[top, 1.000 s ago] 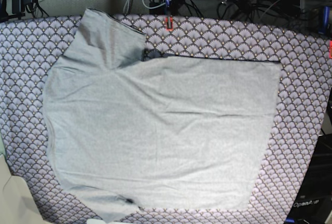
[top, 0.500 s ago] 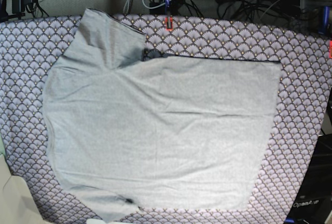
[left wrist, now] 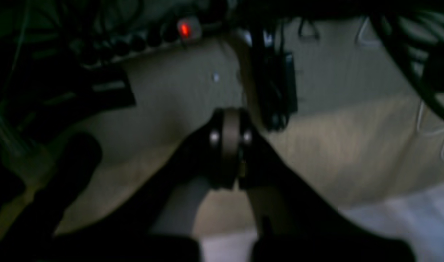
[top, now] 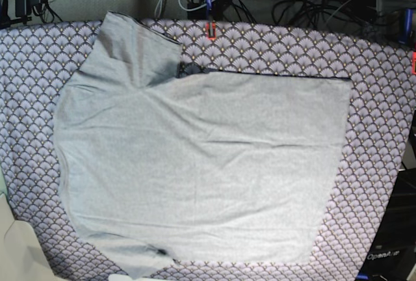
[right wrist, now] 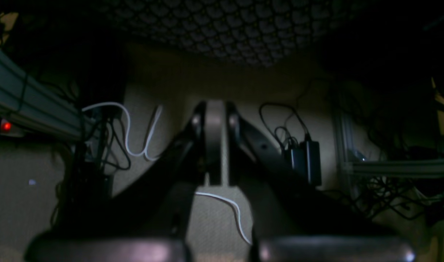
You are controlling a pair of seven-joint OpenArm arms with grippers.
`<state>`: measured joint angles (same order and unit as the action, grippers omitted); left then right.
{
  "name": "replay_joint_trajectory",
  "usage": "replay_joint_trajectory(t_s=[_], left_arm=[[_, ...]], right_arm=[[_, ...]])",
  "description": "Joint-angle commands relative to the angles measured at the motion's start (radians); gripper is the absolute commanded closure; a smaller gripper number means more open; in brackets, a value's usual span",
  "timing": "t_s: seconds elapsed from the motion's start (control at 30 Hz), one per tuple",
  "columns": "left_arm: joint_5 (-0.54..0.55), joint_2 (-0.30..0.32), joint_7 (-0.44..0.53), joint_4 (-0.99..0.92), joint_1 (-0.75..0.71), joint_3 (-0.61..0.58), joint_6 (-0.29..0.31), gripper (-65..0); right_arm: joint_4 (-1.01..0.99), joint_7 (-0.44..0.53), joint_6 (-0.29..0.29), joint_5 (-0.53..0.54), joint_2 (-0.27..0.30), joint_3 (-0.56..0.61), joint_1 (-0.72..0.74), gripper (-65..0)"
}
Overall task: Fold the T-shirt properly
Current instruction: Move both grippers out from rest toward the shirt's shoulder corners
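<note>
Fingers [left wrist: 227, 145] of the left gripper are pressed together on nothing, hanging over dim floor and cables. The right gripper's fingers [right wrist: 214, 142] are likewise clenched and empty, with the scallop-patterned cloth [right wrist: 222, 29] visible beyond them. Neither pair is near the T-shirt [top: 201, 164], which lies spread flat on the cloth-covered surface [top: 383, 131], one sleeve [top: 133, 43] reaching the far edge, the other [top: 133, 255] at the near edge.

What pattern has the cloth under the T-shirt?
Purple-grey scallop pattern on the cloth; base view shows it best.
</note>
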<state>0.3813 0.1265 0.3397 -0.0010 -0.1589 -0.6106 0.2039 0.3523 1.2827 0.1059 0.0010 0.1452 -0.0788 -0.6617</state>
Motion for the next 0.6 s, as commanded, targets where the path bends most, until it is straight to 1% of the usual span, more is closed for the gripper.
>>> replay_joint_trajectory(t_s=[0.0, 0.07, 0.13, 0.23, 0.27, 0.3, 0.4, 0.47, 0.57], left_arm=[[0.003, -0.004, -0.011, 0.001, 0.017, -0.001, -0.024, 0.0], [0.000, -0.020, -0.063, 0.001, 0.028, -0.004, -0.057, 0.0], [0.000, -0.026, -0.095, 0.001, 0.048, -0.002, -0.097, 0.0], [0.006, -0.044, -0.150, 0.001, 0.077, -0.001, -0.179, 0.0], [0.006, -0.044, -0.178, 0.001, 0.088, -0.001, -0.197, 0.0], [0.006, -0.044, -0.201, 0.001, 0.095, 0.001, -0.208, 0.0], [0.009, -0.044, -0.241, 0.001, 0.111, 0.002, -0.211, 0.0], [0.015, -0.044, -0.247, 0.001, 0.117, 0.004, -0.215, 0.0], [0.058, -0.044, -0.242, 0.001, 0.126, 0.005, -0.212, 0.0]], right_arm=[[-0.003, 0.024, 0.013, 0.006, 0.006, -0.005, -0.013, 0.0], [-0.003, -0.001, 0.013, 0.006, 0.004, -0.011, -0.010, 0.0], [-0.003, -0.027, 0.013, 0.006, 0.004, -0.017, 0.001, 0.0], [-0.003, -0.039, 0.013, 0.006, 0.003, -0.017, 0.012, 0.0], [-0.003, -0.041, 0.013, 0.006, 0.003, -0.017, 0.015, 0.0], [-0.003, -0.047, 0.013, 0.006, 0.003, -0.017, 0.021, 0.0], [-0.003, -0.085, 0.013, 0.006, 0.003, -0.017, 0.038, 0.0], [-0.003, -0.113, 0.013, 0.006, 0.003, -0.017, 0.046, 0.0], [-0.003, -0.134, 0.013, 0.006, 0.003, -0.017, 0.056, 0.0]])
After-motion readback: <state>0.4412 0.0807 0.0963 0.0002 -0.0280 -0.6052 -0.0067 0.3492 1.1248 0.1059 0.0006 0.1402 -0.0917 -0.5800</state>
